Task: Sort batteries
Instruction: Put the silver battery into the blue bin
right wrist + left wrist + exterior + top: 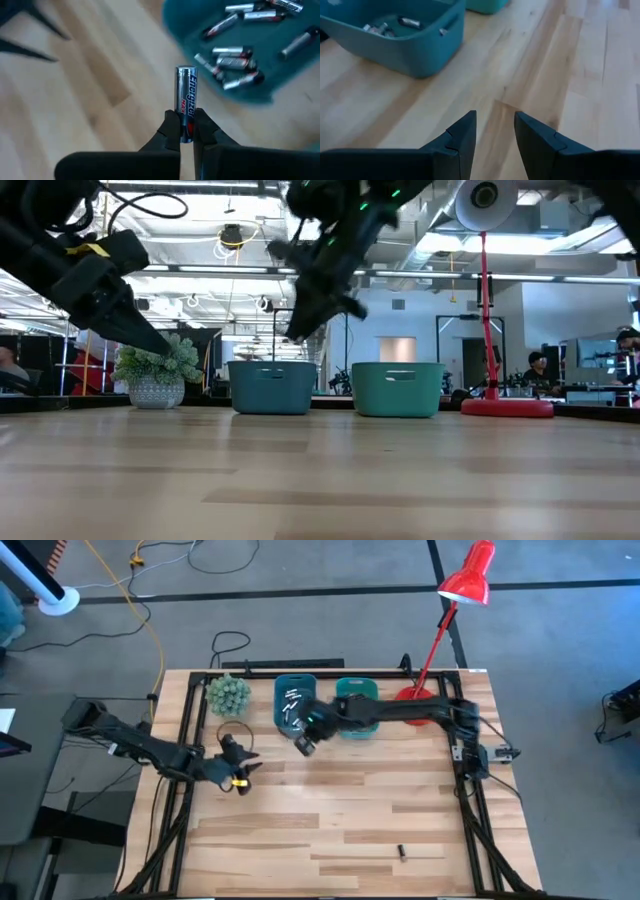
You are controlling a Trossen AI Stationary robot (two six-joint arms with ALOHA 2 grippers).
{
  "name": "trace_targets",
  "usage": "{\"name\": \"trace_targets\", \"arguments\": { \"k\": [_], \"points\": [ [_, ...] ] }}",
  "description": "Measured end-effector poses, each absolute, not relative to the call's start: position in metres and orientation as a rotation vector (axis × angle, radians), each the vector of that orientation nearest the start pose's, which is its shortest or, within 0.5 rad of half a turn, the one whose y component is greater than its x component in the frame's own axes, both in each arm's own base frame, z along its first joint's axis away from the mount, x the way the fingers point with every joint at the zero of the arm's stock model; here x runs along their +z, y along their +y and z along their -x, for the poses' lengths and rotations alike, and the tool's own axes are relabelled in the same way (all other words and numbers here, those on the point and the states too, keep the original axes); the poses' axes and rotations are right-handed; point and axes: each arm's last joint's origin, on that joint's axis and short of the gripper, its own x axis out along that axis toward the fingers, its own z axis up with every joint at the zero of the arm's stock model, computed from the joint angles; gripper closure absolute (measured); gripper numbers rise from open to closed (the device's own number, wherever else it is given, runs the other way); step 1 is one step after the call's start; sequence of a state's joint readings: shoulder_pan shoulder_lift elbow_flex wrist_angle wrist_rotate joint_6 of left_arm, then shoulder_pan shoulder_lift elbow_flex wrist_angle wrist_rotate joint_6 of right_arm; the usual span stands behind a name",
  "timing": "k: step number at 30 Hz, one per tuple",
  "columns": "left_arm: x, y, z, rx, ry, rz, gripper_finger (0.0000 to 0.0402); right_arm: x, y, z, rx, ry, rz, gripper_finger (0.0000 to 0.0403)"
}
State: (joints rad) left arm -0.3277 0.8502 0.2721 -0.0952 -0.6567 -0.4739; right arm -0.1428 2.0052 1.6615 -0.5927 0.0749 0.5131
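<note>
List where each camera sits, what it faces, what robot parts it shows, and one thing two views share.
High: overhead, straight down on the table; both arms.
Low: table height, facing the room; left gripper and right gripper overhead.
Left wrist: looks past open fingers at the wood.
Right wrist: looks past the right gripper, which pinches a battery.
Shared: both wrist views show the blue bin holding batteries.

Open-plan lab: ceiling strip lights (pixel 560 255), desks, seated people (pixel 537 370) behind the table.

table (pixel 330 830) front: open | rear: two bins (pixel 294 700), plant (pixel 228 695), lamp (pixel 420 692)
</note>
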Motion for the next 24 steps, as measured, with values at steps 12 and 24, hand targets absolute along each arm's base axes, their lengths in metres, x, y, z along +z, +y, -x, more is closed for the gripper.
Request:
{"name": "trace_targets", "arguments": {
  "k": [12, 24],
  "points": [
    [0.160, -0.015, -0.132, 0.426, 0.451, 0.119, 0.0274, 0.217, -0.141, -0.467, -0.514, 0.909, -0.555, 0.0388],
    [0.161, -0.006, -0.132, 0.459, 0.465, 0.046, 0.0274, 0.185, -0.155, -0.472, -0.526, 1.014, -0.534, 0.0344]
  ]
}}
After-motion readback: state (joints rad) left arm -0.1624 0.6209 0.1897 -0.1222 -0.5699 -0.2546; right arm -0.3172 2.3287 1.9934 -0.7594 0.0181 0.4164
